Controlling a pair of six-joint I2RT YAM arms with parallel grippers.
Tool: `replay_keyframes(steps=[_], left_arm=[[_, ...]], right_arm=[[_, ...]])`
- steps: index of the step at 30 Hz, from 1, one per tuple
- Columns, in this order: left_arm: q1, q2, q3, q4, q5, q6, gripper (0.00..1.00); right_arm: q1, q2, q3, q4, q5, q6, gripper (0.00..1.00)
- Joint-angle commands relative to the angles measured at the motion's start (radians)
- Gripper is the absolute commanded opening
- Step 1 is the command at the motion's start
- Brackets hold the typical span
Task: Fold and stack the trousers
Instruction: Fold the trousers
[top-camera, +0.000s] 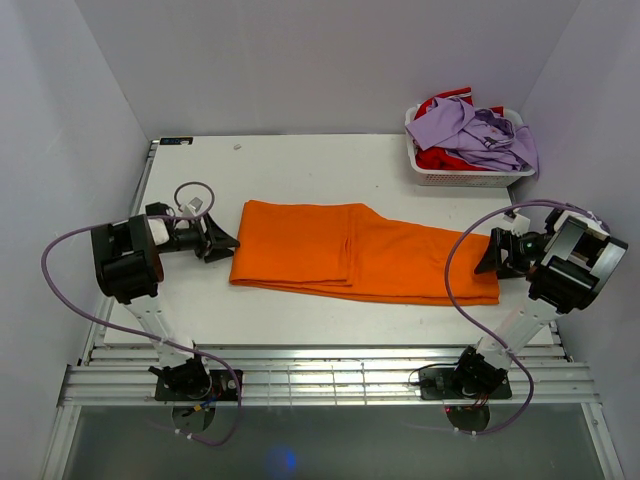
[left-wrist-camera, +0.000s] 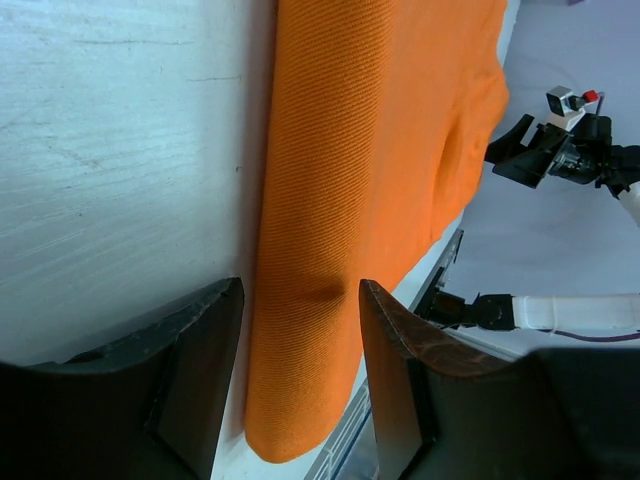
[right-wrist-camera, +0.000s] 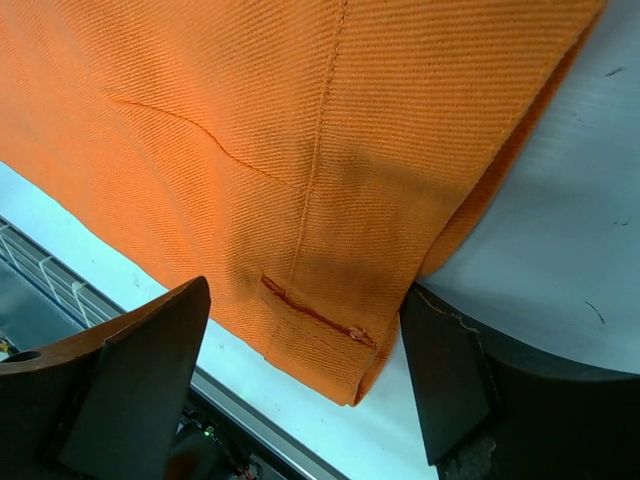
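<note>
Across the middle of the white table (top-camera: 300, 165): orange trousers (top-camera: 360, 255), flat and doubled over. Waist and cuffs hard to tell apart from above. Cut off at the picture edge in both wrist views; underside hidden everywhere. Near the cloth's corner in the right wrist view, a stitched seam and a short slit, its kind unclear. Long axis left to right, slanting slightly nearer toward the right end. Broad and two-layered over the left part, an upper layer's edge about midway; narrower out to the right end.

At the left end, left gripper (left-wrist-camera: 300, 370), fingers about half open and low, the cloth's end showing between them; touching or not, cannot tell. At the right end, right gripper (right-wrist-camera: 300, 385), spread wide around the near corner, nothing held; contact unclear too.

Far right on the table: white basket (top-camera: 465, 178) with a lilac shirt (top-camera: 480, 130) heaped over a red garment (top-camera: 435, 158), the red one mostly covered, the basket's far side hidden behind the heap.
</note>
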Motion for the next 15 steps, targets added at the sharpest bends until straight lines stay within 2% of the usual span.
replay_keyframes(steps=[1,7,10,14,15], left_arm=[[-0.002,0.018,-0.022,0.084,0.032,-0.026,0.61],[-0.016,0.053,-0.032,0.133,0.050,-0.069,0.61],[-0.022,0.060,-0.038,0.146,0.061,-0.080,0.57],[-0.028,0.069,-0.046,0.157,0.084,-0.083,0.42],[-0.027,0.070,-0.048,0.156,0.084,-0.083,0.34]], right_arm=[[0.017,0.032,-0.019,0.047,-0.001,0.002,0.82],[0.032,0.024,-0.019,0.053,0.000,0.008,0.81],[0.040,0.018,-0.022,0.058,0.003,0.008,0.79],[0.052,0.016,-0.029,0.065,0.005,0.013,0.76],[0.055,0.015,-0.029,0.067,0.005,0.014,0.75]])
